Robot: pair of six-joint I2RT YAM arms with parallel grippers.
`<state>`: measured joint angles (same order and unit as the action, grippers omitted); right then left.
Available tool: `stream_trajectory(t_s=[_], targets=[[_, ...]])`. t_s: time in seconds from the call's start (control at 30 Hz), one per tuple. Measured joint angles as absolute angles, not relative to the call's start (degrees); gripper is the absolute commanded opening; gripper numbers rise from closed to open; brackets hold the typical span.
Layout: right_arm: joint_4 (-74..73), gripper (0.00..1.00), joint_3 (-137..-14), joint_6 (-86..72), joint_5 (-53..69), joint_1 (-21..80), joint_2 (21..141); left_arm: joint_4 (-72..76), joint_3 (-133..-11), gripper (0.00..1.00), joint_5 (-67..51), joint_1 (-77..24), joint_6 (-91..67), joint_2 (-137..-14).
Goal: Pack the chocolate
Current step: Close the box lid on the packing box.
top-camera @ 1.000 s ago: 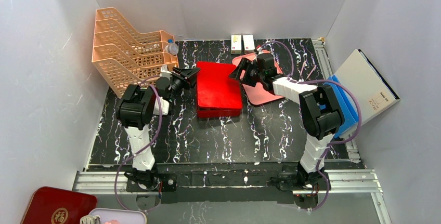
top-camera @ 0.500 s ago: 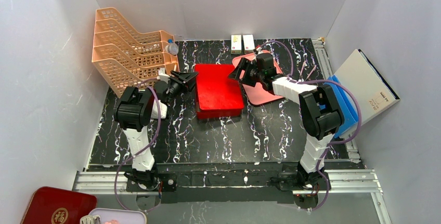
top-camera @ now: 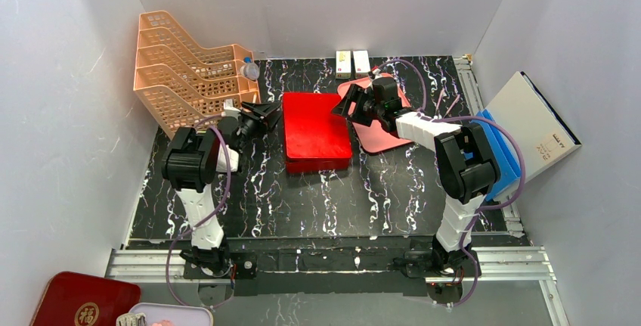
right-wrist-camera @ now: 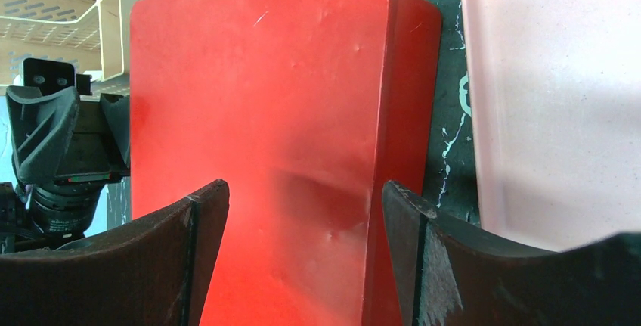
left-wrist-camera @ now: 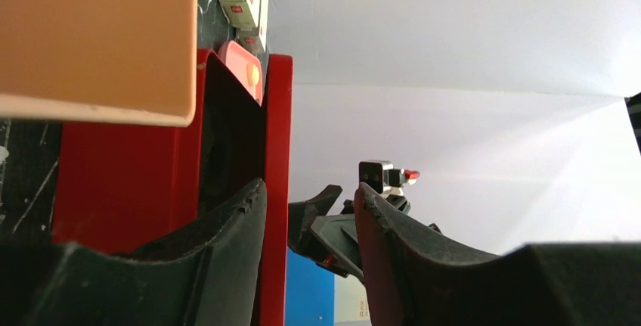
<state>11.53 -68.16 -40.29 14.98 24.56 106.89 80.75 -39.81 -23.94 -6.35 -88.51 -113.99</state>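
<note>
Well, no chocolate in sight and the red box (top-camera: 317, 133) is ajar; left pincer (left-wrist-camera: 311, 194) half-open, right pincer (right-wrist-camera: 298, 190) wide, both empty beside it. Packed or unstarted, can't tell.

Lab robot cell; white panel walls (top-camera: 325, 1), aluminium rails (top-camera: 340, 264), marbled tabletop (top-camera: 325, 197)
</note>
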Motion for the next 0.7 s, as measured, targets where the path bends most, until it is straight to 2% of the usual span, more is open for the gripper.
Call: stream_trajectory(t_s=[0.43,0.7], targets=[[10.8,0.82,-69.2,-40.3,15.2,24.8,106.9,79.1,-38.3,0.44,-22.5,-4.1,-88.5,-111.6],[10.6,0.82,-69.2,-40.3,15.3,24.8,106.9,78.7,-33.1,0.44,-22.5,-4.0,-87.9,-110.5]])
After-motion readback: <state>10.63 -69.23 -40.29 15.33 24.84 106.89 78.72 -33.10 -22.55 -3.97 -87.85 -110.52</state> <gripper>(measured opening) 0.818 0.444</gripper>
